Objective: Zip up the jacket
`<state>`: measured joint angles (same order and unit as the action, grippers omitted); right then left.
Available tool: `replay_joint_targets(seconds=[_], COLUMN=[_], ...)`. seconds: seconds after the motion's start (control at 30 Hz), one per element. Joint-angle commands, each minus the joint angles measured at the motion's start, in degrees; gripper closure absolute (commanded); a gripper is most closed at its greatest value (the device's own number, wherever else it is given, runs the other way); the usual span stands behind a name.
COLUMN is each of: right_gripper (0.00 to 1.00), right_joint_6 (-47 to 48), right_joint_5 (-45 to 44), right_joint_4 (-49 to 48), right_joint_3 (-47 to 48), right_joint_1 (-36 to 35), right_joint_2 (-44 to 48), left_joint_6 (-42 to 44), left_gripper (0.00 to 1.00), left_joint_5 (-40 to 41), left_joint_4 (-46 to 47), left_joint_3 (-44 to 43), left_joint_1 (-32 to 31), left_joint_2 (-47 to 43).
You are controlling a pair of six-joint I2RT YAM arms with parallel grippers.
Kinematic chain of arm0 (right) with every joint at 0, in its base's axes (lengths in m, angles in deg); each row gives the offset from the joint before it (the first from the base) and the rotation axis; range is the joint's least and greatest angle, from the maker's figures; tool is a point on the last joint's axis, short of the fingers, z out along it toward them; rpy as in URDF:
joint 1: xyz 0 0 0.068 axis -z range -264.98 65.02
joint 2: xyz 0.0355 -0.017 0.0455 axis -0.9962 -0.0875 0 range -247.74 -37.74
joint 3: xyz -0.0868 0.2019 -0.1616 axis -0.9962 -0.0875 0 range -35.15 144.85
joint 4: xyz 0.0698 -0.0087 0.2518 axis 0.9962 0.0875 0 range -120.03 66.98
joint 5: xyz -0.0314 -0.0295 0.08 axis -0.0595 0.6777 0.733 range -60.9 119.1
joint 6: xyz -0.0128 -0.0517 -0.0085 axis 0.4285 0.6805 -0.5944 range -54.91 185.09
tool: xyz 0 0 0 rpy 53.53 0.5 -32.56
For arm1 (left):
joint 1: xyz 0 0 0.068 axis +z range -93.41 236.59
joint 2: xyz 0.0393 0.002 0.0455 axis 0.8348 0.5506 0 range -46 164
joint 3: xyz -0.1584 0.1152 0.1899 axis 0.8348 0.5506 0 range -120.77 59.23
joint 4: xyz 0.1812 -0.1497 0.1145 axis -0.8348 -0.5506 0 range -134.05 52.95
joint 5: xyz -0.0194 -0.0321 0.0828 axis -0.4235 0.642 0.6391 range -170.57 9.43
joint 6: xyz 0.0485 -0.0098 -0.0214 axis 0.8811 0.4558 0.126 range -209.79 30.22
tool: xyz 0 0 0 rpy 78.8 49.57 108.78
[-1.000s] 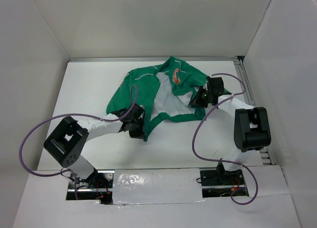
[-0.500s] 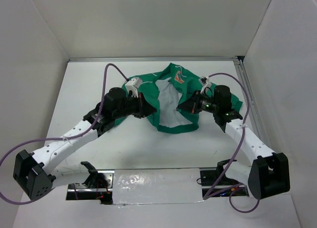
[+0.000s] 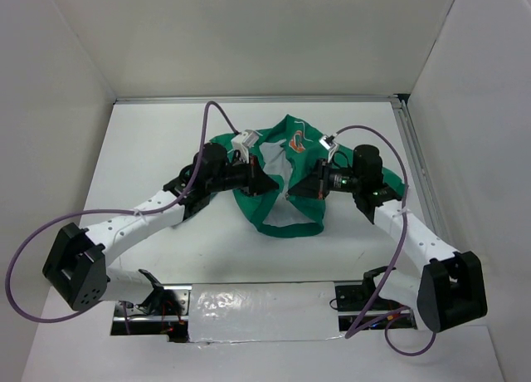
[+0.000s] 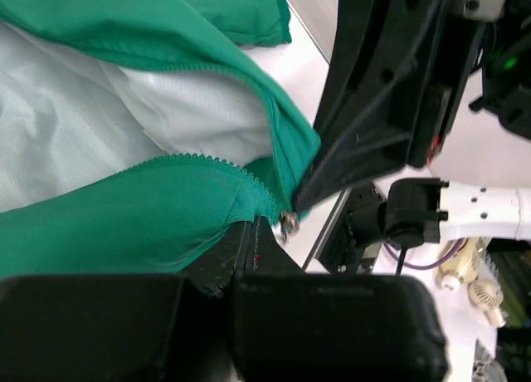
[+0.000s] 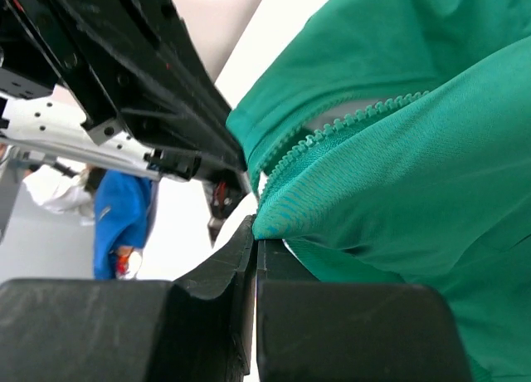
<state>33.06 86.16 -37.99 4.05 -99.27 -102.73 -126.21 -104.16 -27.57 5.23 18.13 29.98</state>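
1. White table (image 3: 149, 149) boxed in by white walls (image 3: 249, 41). The jacket (image 3: 253, 208) sits bunched mid-table between both arms, its front open and white lining (image 3: 278, 170) showing.
2. Left gripper (image 3: 265, 181): fingers pinched tight on one green front edge, beside the zipper teeth (image 4: 199, 158).
3. Right gripper (image 3: 300, 191): fingers closed with the opposite edge clamped between them.
4. Chest patch (image 3: 297, 141): orange and white; lettering too small to read.

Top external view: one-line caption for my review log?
Facing each other, the left gripper and right gripper each pinch a front edge of the unzipped jacket, white lining showing between.
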Motion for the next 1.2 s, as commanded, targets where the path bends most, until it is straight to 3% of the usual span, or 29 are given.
replay_joint_targets(seconds=[0.0, 0.23, 0.47, 1.17], right_gripper=[1.00, 1.00, 1.00, 1.00], right_joint_6=[-1.7, -3.6, -5.7, -5.9], right_joint_5=[2.8, 1.7, 0.4, -1.4], right_joint_4=[-5.1, -8.0, -13.0, -14.2], right_joint_3=[-1.0, -2.1, -2.5, -2.6], right_joint_1=[-1.3, -1.8, -2.3, -2.3], right_joint_2=[-0.3, -0.5, -1.1, -0.9], left_joint_6=[-3.0, -11.7, -14.5, -13.9], left_gripper=[1.00, 1.00, 1.00, 1.00], left_joint_5=[1.5, 6.5, 8.6, 10.8], left_joint_4=[5.9, 4.7, 3.4, 2.4], left_joint_3=[-1.5, -0.8, -0.7, 0.7], left_joint_1=[-0.3, -0.5, -2.0, -3.1], left_joint_2=[0.0, -1.1, -1.5, -3.1])
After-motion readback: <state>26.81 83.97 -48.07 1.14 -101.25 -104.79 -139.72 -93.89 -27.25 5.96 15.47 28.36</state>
